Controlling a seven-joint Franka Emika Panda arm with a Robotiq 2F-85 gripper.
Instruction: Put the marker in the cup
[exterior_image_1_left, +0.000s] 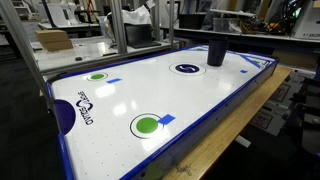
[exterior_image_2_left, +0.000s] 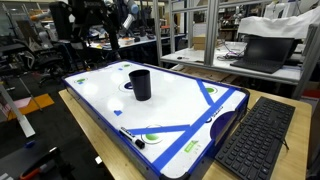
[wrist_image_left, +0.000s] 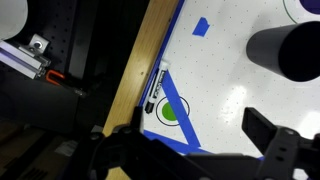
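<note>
The black cup (exterior_image_2_left: 140, 84) stands upright on the white air-hockey table (exterior_image_2_left: 185, 100); it also shows at the table's far end in an exterior view (exterior_image_1_left: 216, 52) and at the upper right of the wrist view (wrist_image_left: 290, 50). The marker (wrist_image_left: 155, 88), white with black ends, lies flat along the blue border beside a green circle (wrist_image_left: 170, 108); it also shows near the table's edge in an exterior view (exterior_image_2_left: 130, 134). My gripper (wrist_image_left: 200, 150) is open and empty. It hangs above the table, apart from both the marker and the cup.
A wooden bench edge (wrist_image_left: 130, 80) runs along the table's side. A keyboard (exterior_image_2_left: 255, 140) and a laptop (exterior_image_2_left: 262, 50) sit next to the table. A blue tape piece (wrist_image_left: 200, 27) lies on the surface. Green printed circles (exterior_image_1_left: 119, 125) mark the table.
</note>
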